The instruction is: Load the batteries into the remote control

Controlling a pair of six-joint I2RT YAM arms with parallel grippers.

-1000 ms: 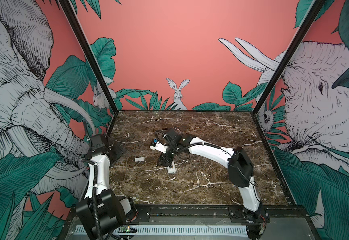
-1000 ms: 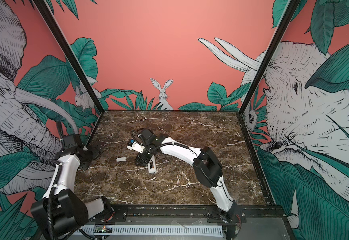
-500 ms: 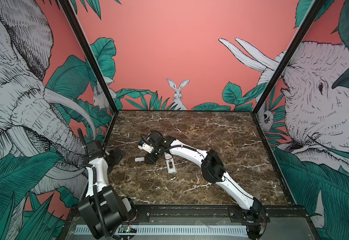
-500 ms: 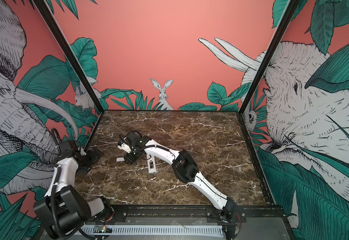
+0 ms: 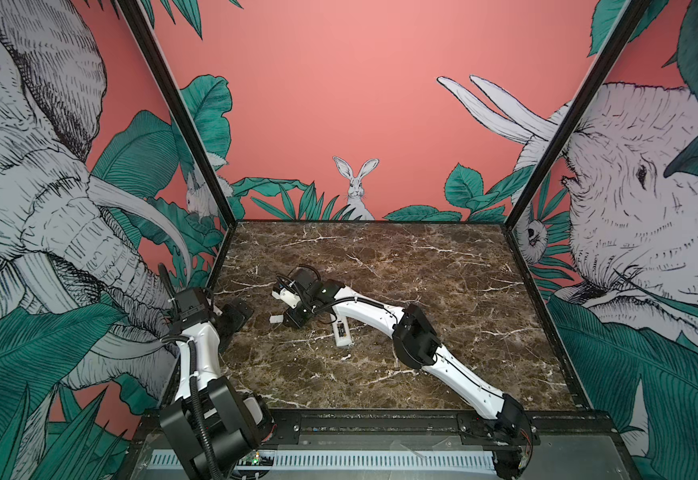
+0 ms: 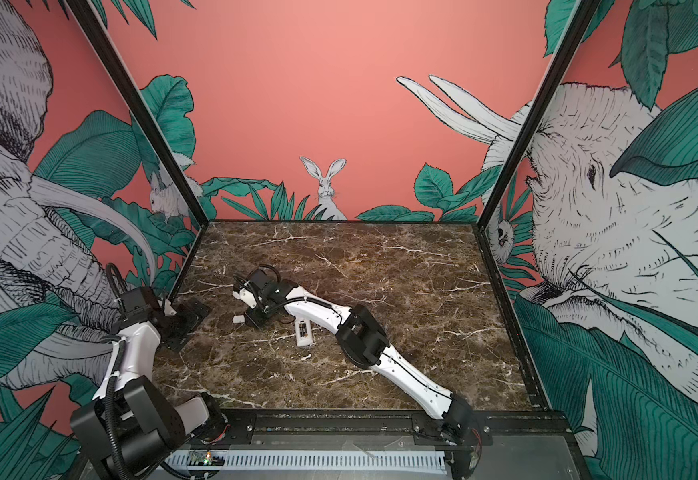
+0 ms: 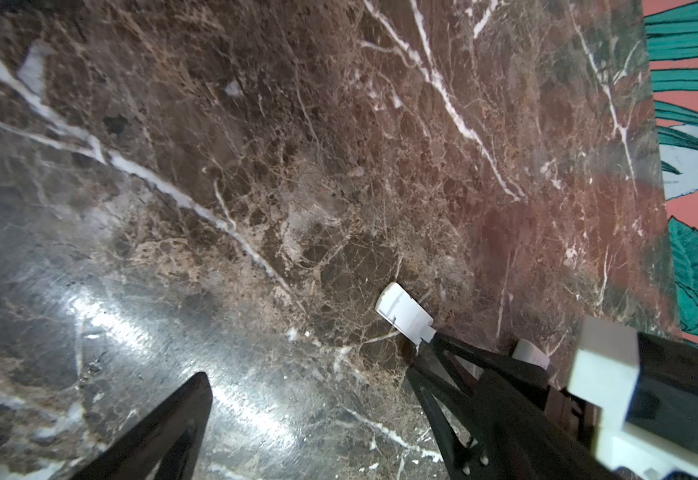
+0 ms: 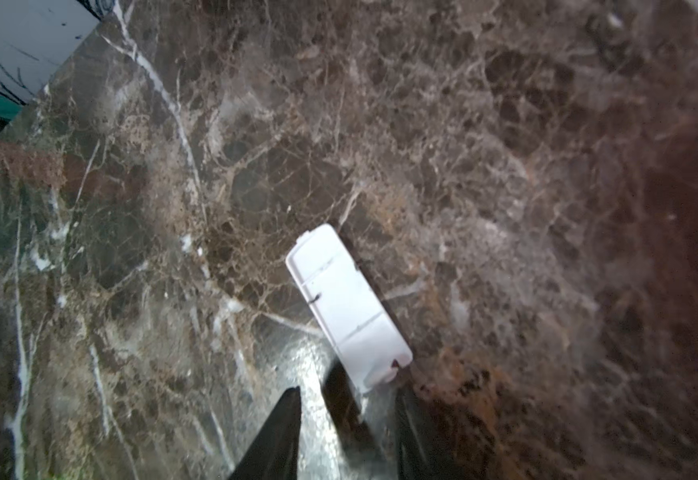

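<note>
Brown marble tabletop (image 5: 443, 270) w/ mural walls (image 5: 339, 104)

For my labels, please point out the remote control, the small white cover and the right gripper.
remote control (image 5: 344, 340): in a top view, its white near end.
small white cover (image 8: 347, 307): right wrist view, flat middle.
right gripper (image 8: 347, 392): right wrist view, between its fingertips.

White remote control (image 5: 342, 336) back-up, batteries (image 6: 303, 329) in its open compartment.
</note>
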